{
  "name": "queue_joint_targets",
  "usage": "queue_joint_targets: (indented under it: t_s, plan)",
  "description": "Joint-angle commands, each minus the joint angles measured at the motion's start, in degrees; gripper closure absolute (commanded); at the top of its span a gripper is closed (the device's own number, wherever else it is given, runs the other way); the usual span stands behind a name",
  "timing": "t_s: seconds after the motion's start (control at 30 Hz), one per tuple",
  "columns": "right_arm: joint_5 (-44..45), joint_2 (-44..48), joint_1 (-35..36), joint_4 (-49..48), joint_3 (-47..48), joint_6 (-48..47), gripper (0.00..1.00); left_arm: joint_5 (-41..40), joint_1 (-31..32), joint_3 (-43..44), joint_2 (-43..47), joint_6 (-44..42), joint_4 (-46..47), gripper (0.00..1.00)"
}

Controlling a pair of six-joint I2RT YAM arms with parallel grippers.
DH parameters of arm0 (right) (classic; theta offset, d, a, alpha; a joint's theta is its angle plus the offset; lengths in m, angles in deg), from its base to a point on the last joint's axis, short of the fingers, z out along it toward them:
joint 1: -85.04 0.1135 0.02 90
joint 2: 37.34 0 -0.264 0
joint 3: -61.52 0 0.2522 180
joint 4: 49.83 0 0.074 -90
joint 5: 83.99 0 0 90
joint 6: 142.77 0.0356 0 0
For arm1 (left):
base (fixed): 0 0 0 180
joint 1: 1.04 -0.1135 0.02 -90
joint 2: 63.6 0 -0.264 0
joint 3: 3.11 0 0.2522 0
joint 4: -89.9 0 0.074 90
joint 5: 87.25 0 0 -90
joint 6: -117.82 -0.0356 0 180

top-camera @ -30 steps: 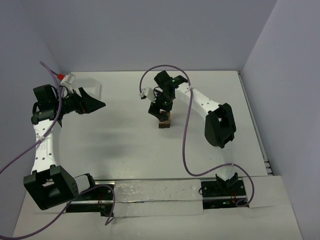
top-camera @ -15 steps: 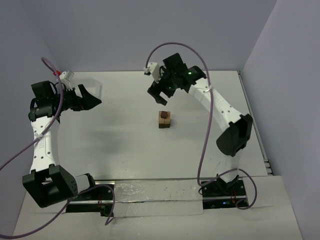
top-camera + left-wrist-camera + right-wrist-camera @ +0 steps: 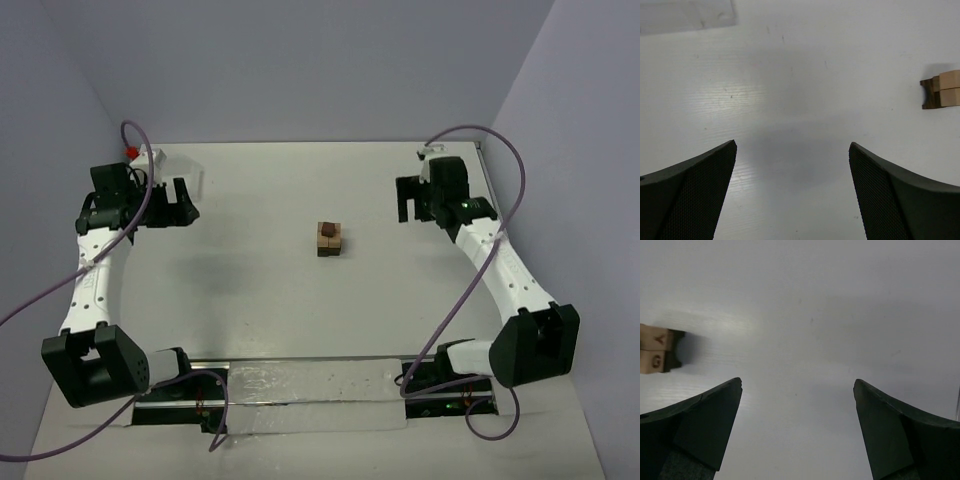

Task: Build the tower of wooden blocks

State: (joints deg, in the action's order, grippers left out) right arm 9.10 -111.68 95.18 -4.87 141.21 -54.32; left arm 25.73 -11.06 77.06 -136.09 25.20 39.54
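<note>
The tower is a small compact stack of tan and dark brown wood blocks, standing alone at the middle of the white table. It shows at the right edge of the left wrist view and at the left edge of the right wrist view. My left gripper is open and empty, far to the left of the tower. My right gripper is open and empty, well to the right of the tower. Each wrist view shows bare table between the spread fingers.
A clear plastic container stands at the back left, close behind the left gripper; its corner shows in the left wrist view. Grey walls close the table at the back and sides. A clear strip lies along the near edge.
My right gripper has left the tower, lifting away and swinging far right. The tower stands free. My left arm has drawn back a little toward the back left.
</note>
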Motion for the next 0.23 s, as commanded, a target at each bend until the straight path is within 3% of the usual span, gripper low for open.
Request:
queue_joint_targets:
  t_s: [0.0,0.2]
  plan:
    - [7.7,7.8,-1.5,-10.7,-9.8,6.3,0.00,-6.9,0.6,-2.8,1.4,-1.7,1.5,0.01]
    - [7.1,15.8,-2.5,-14.7,-17.2,5.4,0.00,-6.7,0.7,-9.9,6.6,-1.5,5.6,0.01]
